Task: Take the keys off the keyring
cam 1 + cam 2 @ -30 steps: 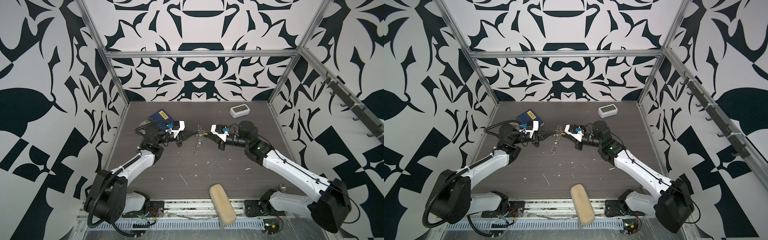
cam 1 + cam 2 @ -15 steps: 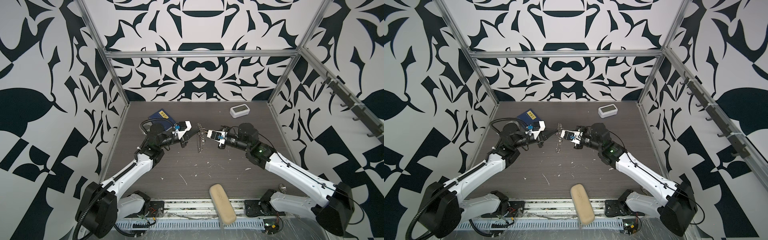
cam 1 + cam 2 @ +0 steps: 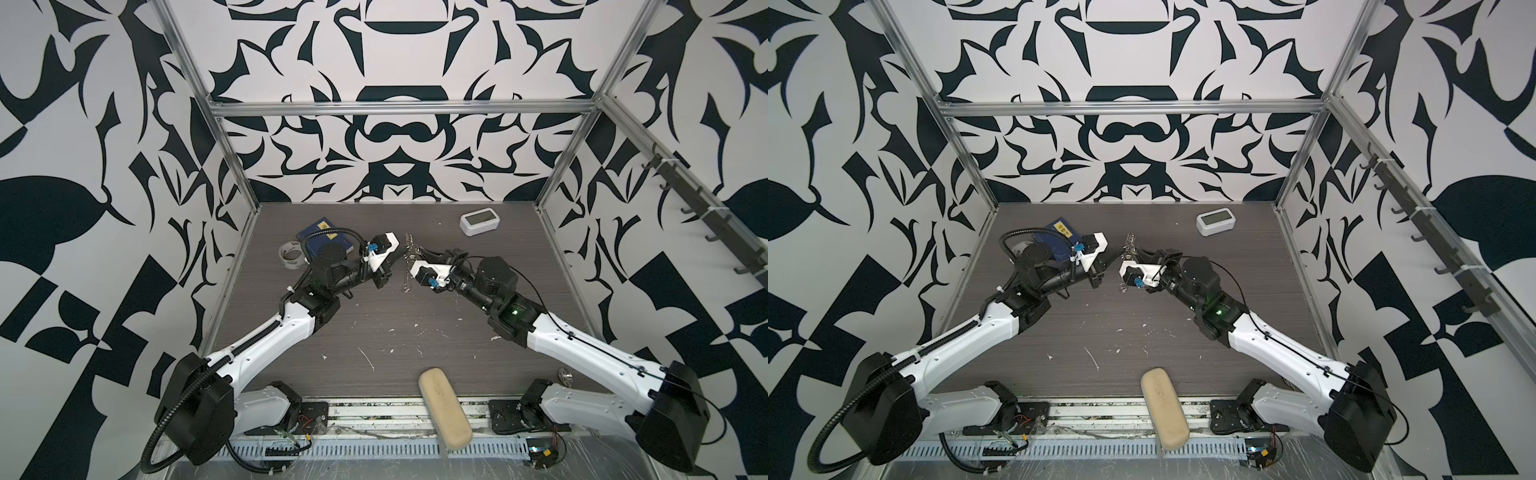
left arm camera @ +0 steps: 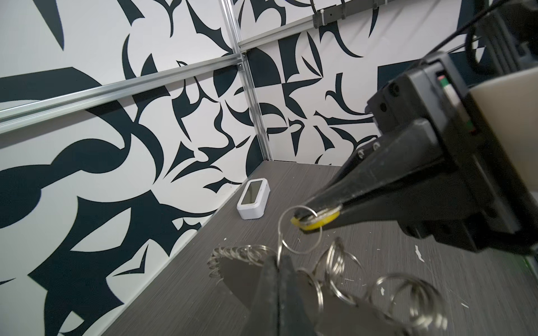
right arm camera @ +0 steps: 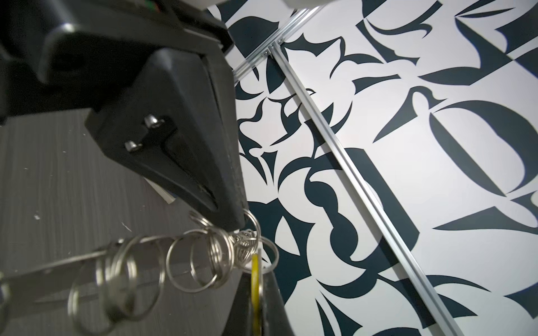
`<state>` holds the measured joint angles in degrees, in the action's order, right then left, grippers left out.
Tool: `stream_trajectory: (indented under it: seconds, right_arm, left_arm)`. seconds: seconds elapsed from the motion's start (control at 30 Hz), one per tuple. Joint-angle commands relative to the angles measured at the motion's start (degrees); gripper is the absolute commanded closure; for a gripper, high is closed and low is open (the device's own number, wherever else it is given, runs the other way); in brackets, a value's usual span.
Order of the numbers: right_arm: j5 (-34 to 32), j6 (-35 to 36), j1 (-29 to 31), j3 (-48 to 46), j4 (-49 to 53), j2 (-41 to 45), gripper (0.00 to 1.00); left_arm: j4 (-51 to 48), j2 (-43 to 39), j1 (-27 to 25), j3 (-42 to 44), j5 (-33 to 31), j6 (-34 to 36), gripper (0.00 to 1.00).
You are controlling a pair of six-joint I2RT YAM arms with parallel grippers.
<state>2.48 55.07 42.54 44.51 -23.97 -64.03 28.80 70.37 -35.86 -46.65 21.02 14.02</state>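
The keyring [image 3: 409,248] is a bunch of thin silver wire rings held up off the table between both grippers, and its chain [image 3: 406,280] hangs down. My left gripper [image 3: 401,255] is shut on one ring; in the left wrist view its fingertips [image 4: 276,263] pinch the wire. My right gripper [image 3: 417,252] is shut on a yellow key [image 4: 318,222] whose small ring links into the bunch. The right wrist view shows that key [image 5: 255,275] edge-on between my fingers, with the left gripper [image 5: 233,224] just above the rings [image 5: 203,256]. Both top views show the keyring [image 3: 1128,245].
A blue book [image 3: 328,233] and a clear tape roll [image 3: 291,255] lie behind the left arm. At the back right stands a white clock [image 3: 480,218]. A beige case [image 3: 444,411] rests on the table's front edge. White crumbs dot the dark table [image 3: 395,332].
Both grippers have moved back a little with the keyring between them. The right wrist has rolled over. Neither grip has changed.
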Motion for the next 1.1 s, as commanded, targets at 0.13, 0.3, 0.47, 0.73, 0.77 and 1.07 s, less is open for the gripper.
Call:
stream_trajectory:
  seconds: [0.13,0.3,0.47,0.73,0.77,1.07]
  right_arm:
    - [-1.07,7.71,0.17,1.27,-9.09,0.59,1.0]
    - [0.36,10.91,-0.06,1.19,-12.48,0.18,1.0]
    - [2.56,16.21,1.42,2.99,-11.23,-0.13,1.0]
    - [2.28,23.51,2.28,5.24,-7.89,0.4,1.0]
    - [2.15,24.13,2.35,5.34,-7.86,0.27,1.0]
    - [1.17,26.76,2.37,4.41,-9.33,-1.0,1.0]
  left_arm:
    - [1.22,0.91,-0.92,-3.07,-8.49,-0.43,1.0]
    - [4.66,0.3,-2.37,-2.12,-12.54,-1.37,1.0]
    - [7.15,1.02,-2.47,-2.75,-14.51,-3.0,1.0]
    - [6.68,4.51,-1.72,-6.63,-12.1,-1.58,1.0]
    - [7.01,5.04,-1.37,-7.07,-11.51,-1.84,1.0]
    - [10.67,10.05,1.29,-10.72,-8.32,-3.19,1.0]
